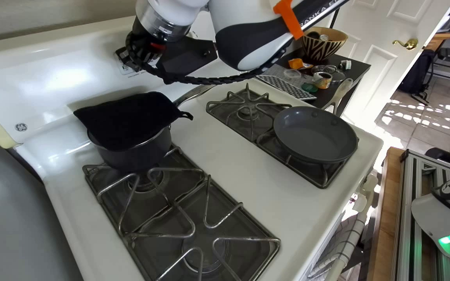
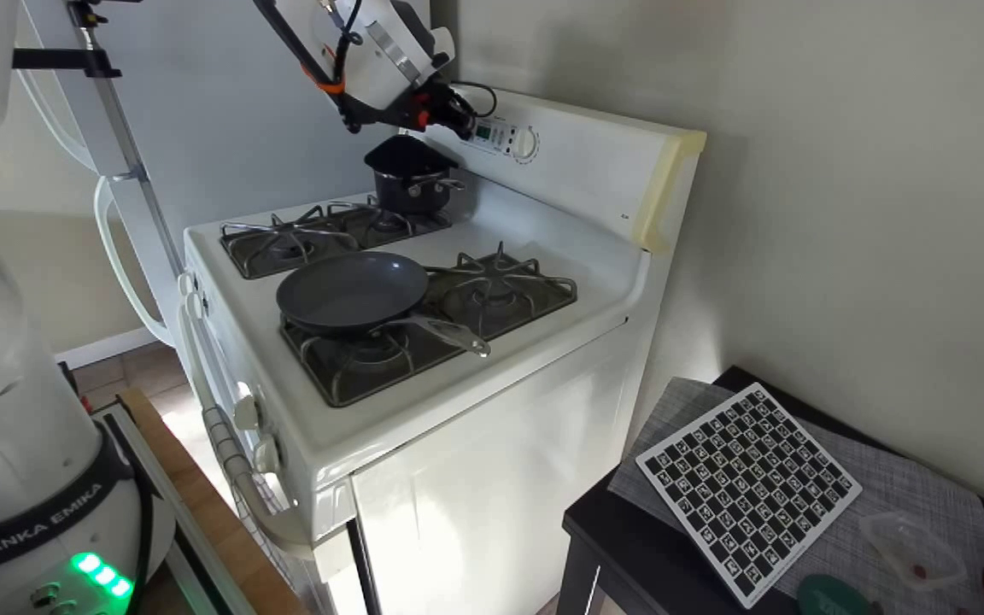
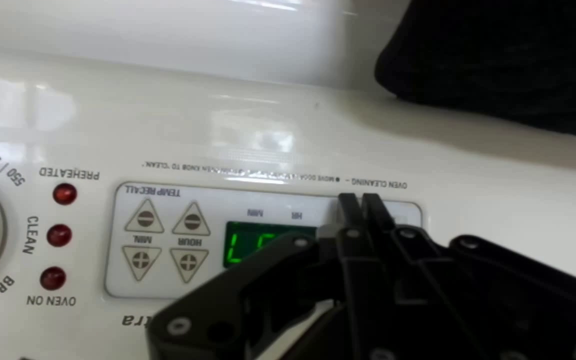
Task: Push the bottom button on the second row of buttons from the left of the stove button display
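The white stove (image 1: 225,156) shows in both exterior views (image 2: 492,478). The stove button display (image 2: 492,134) sits on its backguard. In the wrist view the display (image 3: 203,192) appears upside down, with a green-lit clock screen (image 3: 248,243) and triangular plus and minus buttons (image 3: 188,235) at its left. My gripper (image 3: 363,197) is shut and empty, its fingertips side by side. The fingertips lie over the display's right end in this view and hide most of the pale buttons there. Whether they touch is unclear. In an exterior view the gripper (image 2: 465,130) is at the display.
A dark pot (image 1: 131,152) with a black cloth-like cover (image 1: 131,113) stands below the gripper. A grey pan (image 1: 315,132) sits on the front grate. A round white dial (image 2: 524,143) and red lights (image 3: 59,235) are beside the display. The fridge (image 2: 287,111) stands alongside.
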Available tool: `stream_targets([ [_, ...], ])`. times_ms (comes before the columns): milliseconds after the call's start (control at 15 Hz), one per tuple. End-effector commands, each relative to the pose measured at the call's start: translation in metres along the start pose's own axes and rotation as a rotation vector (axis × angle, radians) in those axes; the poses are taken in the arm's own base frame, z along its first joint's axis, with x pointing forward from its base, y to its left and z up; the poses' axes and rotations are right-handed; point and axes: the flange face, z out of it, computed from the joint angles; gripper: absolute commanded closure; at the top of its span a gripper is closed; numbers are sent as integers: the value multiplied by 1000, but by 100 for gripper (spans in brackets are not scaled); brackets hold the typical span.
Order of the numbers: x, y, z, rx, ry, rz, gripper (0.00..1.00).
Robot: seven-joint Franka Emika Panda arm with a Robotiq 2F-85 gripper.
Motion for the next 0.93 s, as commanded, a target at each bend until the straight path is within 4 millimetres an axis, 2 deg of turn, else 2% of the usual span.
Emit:
stream_targets([
  [0, 2, -2, 6, -5, 10, 8, 100],
  [867, 6, 3, 10, -7, 15, 15, 100],
])
